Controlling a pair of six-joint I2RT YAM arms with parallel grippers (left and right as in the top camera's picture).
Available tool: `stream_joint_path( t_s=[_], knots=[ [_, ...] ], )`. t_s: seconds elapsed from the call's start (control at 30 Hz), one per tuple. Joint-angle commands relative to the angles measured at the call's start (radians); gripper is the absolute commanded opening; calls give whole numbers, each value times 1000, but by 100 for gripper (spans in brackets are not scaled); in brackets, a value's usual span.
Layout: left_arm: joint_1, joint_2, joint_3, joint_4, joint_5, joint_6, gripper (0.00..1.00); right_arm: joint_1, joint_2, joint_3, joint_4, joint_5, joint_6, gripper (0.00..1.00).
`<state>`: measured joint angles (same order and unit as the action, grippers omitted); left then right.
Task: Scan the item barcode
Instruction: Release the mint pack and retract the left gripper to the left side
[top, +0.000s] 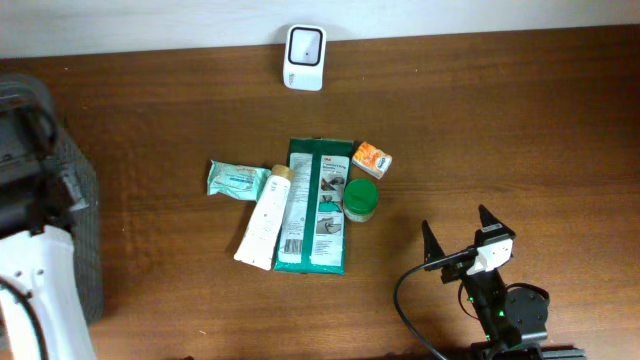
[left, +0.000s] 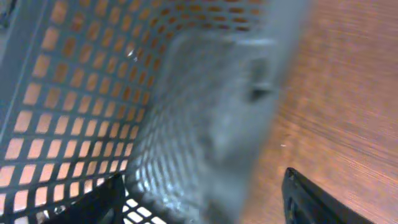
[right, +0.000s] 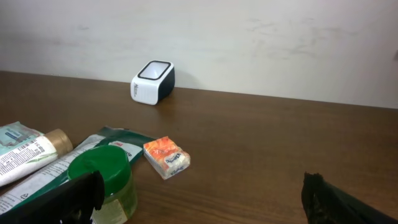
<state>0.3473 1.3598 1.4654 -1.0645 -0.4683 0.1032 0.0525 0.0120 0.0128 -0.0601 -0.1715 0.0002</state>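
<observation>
We have picked up the basket. Well left of the scanner (top: 304, 57), the left gripper (left: 202, 186) holds the mesh basket (left: 74, 93). The right gripper (top: 458, 228), in front of the scanner, gapes empty. Next we grasp one item there: glossy flat wipes pack (top: 318, 205), smooth tube (top: 268, 215), round green-lidded jar (top: 360, 198) or small orange box (top: 371, 159).

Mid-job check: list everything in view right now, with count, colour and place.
scanner: 1, white, black face, far edge by the wall
wipes pack: 1, green, centre
tube: 1, white, along the wipes pack's left side
small pack: 1, teal, left of the tube
box: 1, orange, right of the wipes pack
jar: 1, green, beside the box
basket: 1, grey mesh, left edge
table: 1, brown
left gripper: 1, black, part shut, holding the basket
right gripper: 1, black, open, near right
</observation>
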Motion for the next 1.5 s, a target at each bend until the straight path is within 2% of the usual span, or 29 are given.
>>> stream_joint_path(
  t_s=[0.0,0.1,0.2,0.27,0.4,0.43,0.53,0.67,0.77,0.83,0.87,0.93,0.97,1.0,1.07,1.1,1.17,1.47],
  knots=[
    [17,5,-7,74,263,163,60,-7,-6,-7,-3,-8,0,98],
    [-31,-12,-7,164,324,191,64,-7,-6,-7,-4,-8,0,98],
    [-51,7,-16,120,481,190,65,-7,-6,-7,-4,-8,0,98],
    [-51,32,-35,93,473,190,63,-7,-6,-7,-4,-8,0,98],
    [-25,34,-75,93,337,190,64,-7,-6,-7,-4,-8,0,98],
    [15,34,-76,113,290,190,66,-7,-6,-7,-3,-8,0,98],
    [125,40,-76,175,320,191,68,-7,-6,-7,-4,-8,0,98],
    [159,101,-76,187,331,191,67,-7,-6,-7,-4,-8,0,98],
    [154,113,-74,198,455,192,65,-7,-6,-7,-4,-8,0,98],
    [116,85,-74,201,577,231,65,-7,-6,-7,-3,-8,0,98],
    [90,73,-74,199,592,231,66,-7,-6,-7,-4,-8,0,98],
    [34,61,-74,195,608,227,69,-7,-6,-7,-4,-8,0,98],
    [-8,61,-74,193,607,227,96,-7,-6,-7,-4,-8,0,98],
    [-30,61,-74,193,607,227,100,-7,-6,-7,-4,-8,0,98],
    [-39,64,-74,197,602,186,99,-7,-6,-7,-4,-8,0,98],
    [-26,74,-74,207,600,87,99,-7,-6,-7,-4,-8,0,98],
    [-17,99,-74,230,600,-3,99,-7,-6,-7,-4,-8,0,98],
    [-19,198,-74,241,610,-13,99,-7,-6,-7,-4,-8,0,98]
  ],
)
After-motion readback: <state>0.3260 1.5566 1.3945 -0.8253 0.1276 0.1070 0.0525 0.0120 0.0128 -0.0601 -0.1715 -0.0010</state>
